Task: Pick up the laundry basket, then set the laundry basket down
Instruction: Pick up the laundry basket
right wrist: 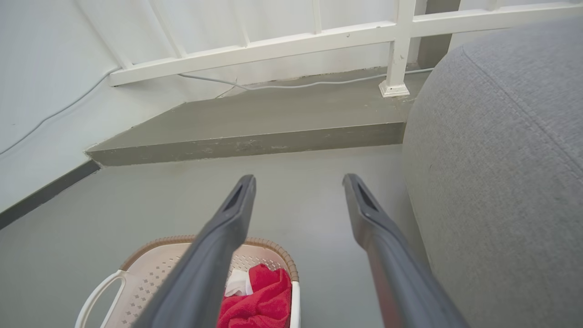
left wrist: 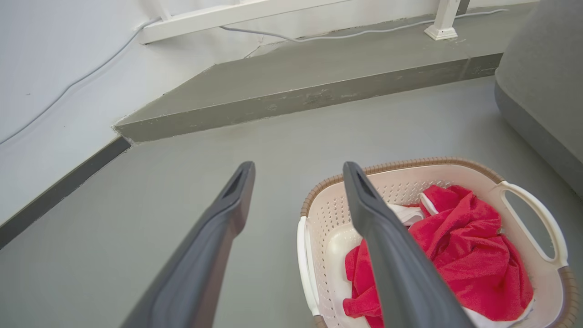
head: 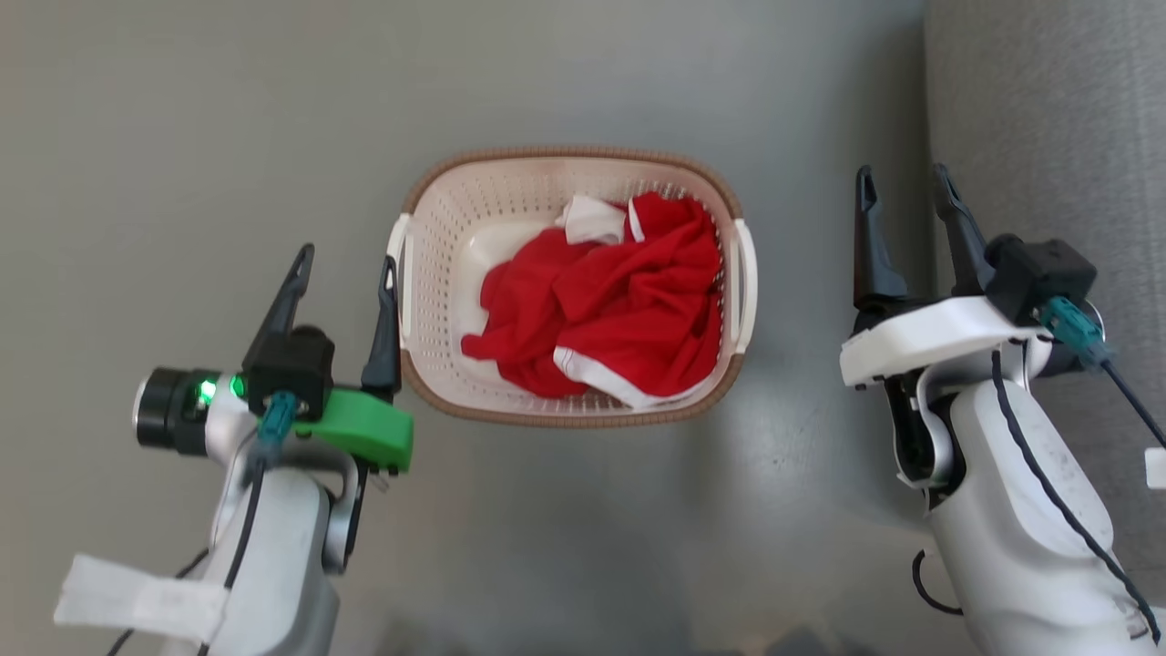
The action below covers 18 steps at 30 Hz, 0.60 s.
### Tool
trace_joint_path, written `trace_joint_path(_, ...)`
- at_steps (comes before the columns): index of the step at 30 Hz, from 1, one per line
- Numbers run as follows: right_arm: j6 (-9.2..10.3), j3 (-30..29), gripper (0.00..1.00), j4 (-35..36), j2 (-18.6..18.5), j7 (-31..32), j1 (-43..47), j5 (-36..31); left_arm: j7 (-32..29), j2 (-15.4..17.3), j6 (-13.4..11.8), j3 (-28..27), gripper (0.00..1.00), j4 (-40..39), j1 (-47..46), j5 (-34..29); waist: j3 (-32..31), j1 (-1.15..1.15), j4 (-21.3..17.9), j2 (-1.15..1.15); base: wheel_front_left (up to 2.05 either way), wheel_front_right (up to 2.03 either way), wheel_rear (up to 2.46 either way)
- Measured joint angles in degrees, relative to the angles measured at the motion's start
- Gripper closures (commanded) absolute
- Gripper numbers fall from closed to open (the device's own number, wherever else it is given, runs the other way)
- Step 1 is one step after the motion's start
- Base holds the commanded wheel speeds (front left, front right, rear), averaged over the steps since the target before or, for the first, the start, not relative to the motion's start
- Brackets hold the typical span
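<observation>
With left claw (head: 348, 258) and right claw (head: 902, 173) both spread empty, the laundry basket (head: 455, 210) looks light and stiff, best taken by its two white side handles (head: 398, 273)

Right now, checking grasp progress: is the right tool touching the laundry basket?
Apart: head view shows floor between the right tool and the laundry basket.

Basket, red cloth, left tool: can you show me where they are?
basket (head: 446, 219), head view, on its holey inner wall.
red cloth (head: 629, 292), head view, on its middle.
left tool (head: 349, 255), head view, midway between its fingertips.
</observation>
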<state>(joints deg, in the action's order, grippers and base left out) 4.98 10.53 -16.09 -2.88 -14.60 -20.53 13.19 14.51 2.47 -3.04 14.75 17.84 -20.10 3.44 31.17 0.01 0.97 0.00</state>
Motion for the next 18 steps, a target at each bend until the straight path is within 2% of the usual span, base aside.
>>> trace_joint_path(18, -0.35, 1.27, 0.00, -12.49, -0.57, 0.00, -11.70, 3.09, 0.00, -0.91, 1.01, 1.11, 0.00, 13.05, -16.71, 1.40, 14.68, 0.00, 1.39, 0.00, 0.00, 0.00, 0.00)
